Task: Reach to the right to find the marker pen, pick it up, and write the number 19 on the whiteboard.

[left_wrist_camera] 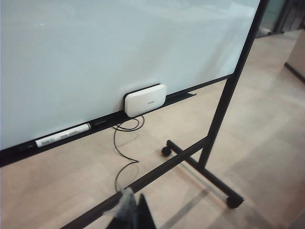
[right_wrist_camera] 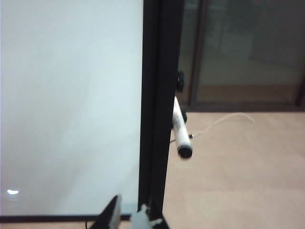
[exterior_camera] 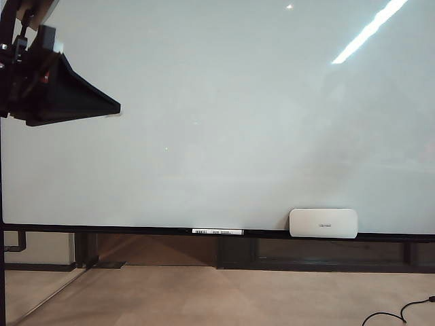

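I see my right gripper low beside the whiteboard's dark side frame, its two fingertips slightly parted and holding nothing. One white marker pen with a black cap hangs beyond that frame, ahead of the claw and apart from it. My left gripper hovers over the floor near the stand; it is shut and empty. The large glossy white whiteboard is bare of writing. On its rail, ahead of the left claw, sit one white rounded eraser and one white marker.
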You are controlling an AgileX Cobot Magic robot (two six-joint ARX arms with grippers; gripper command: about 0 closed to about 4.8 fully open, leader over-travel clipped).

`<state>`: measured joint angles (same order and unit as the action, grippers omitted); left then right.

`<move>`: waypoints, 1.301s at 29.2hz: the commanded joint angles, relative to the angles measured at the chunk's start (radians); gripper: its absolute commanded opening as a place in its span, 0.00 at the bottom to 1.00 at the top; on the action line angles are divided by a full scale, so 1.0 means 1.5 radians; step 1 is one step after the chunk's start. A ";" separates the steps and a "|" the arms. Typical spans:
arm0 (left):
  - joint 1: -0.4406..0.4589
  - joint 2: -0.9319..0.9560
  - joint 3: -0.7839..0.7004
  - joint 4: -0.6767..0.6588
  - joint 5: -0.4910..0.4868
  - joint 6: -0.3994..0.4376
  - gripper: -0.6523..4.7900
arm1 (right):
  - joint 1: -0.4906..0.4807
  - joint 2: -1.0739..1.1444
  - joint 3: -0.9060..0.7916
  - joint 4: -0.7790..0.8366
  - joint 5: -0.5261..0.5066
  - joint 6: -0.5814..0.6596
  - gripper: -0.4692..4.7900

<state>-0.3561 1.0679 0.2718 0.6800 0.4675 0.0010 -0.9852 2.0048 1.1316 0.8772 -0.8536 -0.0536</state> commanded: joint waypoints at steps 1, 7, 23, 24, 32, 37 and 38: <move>0.001 0.004 0.001 -0.001 -0.001 0.018 0.11 | 0.002 0.031 0.044 0.001 -0.012 0.004 0.25; 0.001 0.010 0.001 0.001 -0.016 0.035 0.11 | 0.003 0.077 0.082 -0.029 0.002 -0.003 0.09; 0.001 0.021 0.001 -0.007 -0.033 0.031 0.11 | 0.011 0.273 0.192 0.109 -0.013 0.018 0.20; 0.001 0.021 0.001 -0.007 -0.033 0.031 0.11 | 0.011 0.281 0.203 0.112 -0.011 0.019 0.23; 0.001 0.021 0.001 -0.008 -0.044 0.012 0.11 | 0.023 0.305 0.273 0.098 0.016 0.018 0.59; 0.001 0.021 0.001 -0.008 -0.048 0.003 0.11 | 0.032 0.311 0.311 0.063 0.030 0.021 0.59; 0.001 0.021 0.001 -0.009 -0.047 0.001 0.11 | 0.035 0.311 0.321 0.049 0.030 0.019 0.59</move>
<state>-0.3542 1.1007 0.2714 0.6605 0.3977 0.0135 -0.9382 2.4760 1.5902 0.9791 -0.8185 -0.0261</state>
